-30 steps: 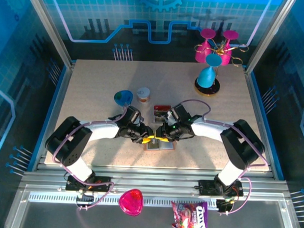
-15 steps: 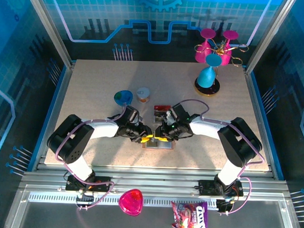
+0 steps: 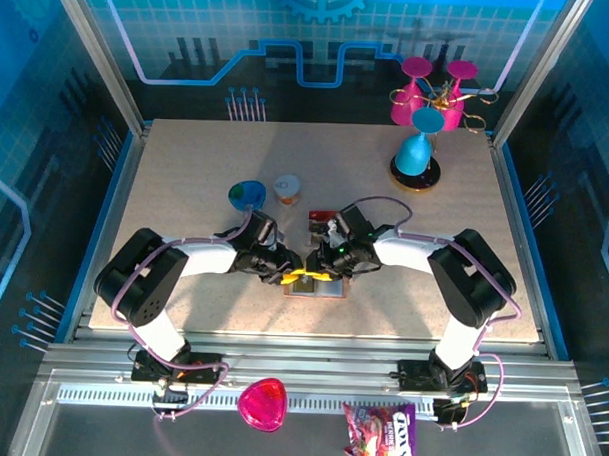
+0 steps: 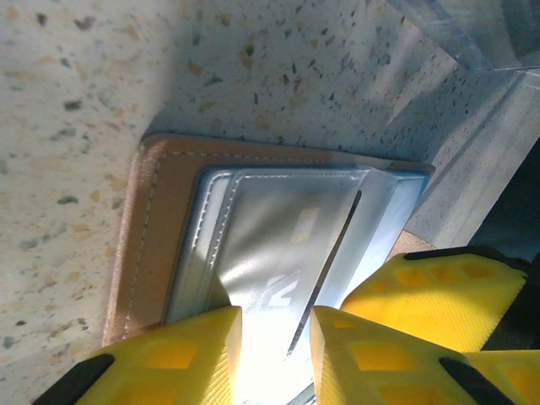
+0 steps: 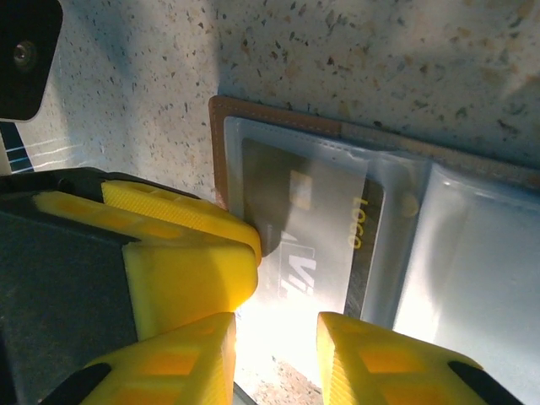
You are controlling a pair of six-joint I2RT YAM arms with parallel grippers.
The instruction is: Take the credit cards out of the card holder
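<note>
The holder (image 4: 156, 219) is lying open on the bench (image 3: 186, 184) between the arms, with a card (image 5: 312, 228) sitting inside its sleeve. The left gripper (image 4: 274, 325) and right gripper (image 5: 277, 329) are keeping narrow jaws over it, and I cannot tell whether they are gripping anything. Pinching sleeve and card together risks dragging the whole holder.

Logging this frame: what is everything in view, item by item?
Tan leather card holder: one, blue-grey lining, open, near centre of the table.
Grey card in clear sleeve: one, inside the holder.
Dark rectangular card with red bands: one, just beyond the holder.
Teal round bowl: one, left of centre.
Small pale cup: one, beside the bowl.
Blue cone on dark base: one, far right.
Pink goblets: two, on a gold rack behind the cone.
Pink heart-shaped dish, purple snack bag: one each, front ledge.
Left gripper, right gripper: yellow fingers, at the holder.
</note>
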